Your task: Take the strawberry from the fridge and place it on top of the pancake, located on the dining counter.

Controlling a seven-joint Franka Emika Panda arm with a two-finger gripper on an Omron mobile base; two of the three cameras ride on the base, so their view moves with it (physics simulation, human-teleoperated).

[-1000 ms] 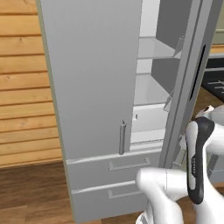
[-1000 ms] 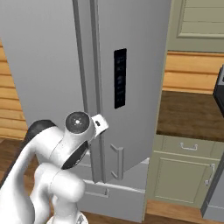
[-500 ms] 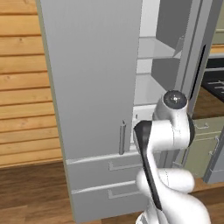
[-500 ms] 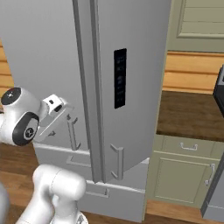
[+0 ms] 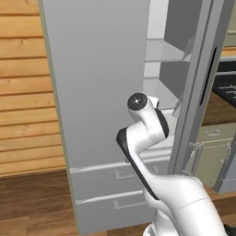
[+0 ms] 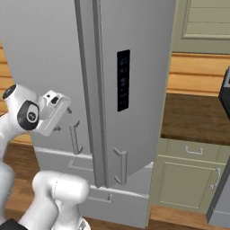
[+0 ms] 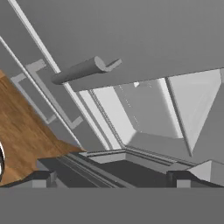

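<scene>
We see the fridge (image 5: 99,83) in flat light grey, its shelves (image 5: 161,50) paler, almost white, and a black panel (image 6: 123,80) on its door edge. Our arm (image 5: 152,152) is white with dark joints. The wall (image 5: 23,92) is honey-coloured wood in horizontal planks, the floor (image 5: 32,203) darker brown wood grain. The cabinets (image 6: 188,179) are sage green under a dark brown countertop (image 6: 193,114).

The arm (image 5: 152,138) is glossy white, built of fat rounded segments, with black bands where the segments meet. A round dark cap with a pale ring sits on 1 joint. Its hand (image 6: 53,113) is a boxy pale-grey block, and 2 small dark fingertips (image 7: 43,178) show at its end.
</scene>
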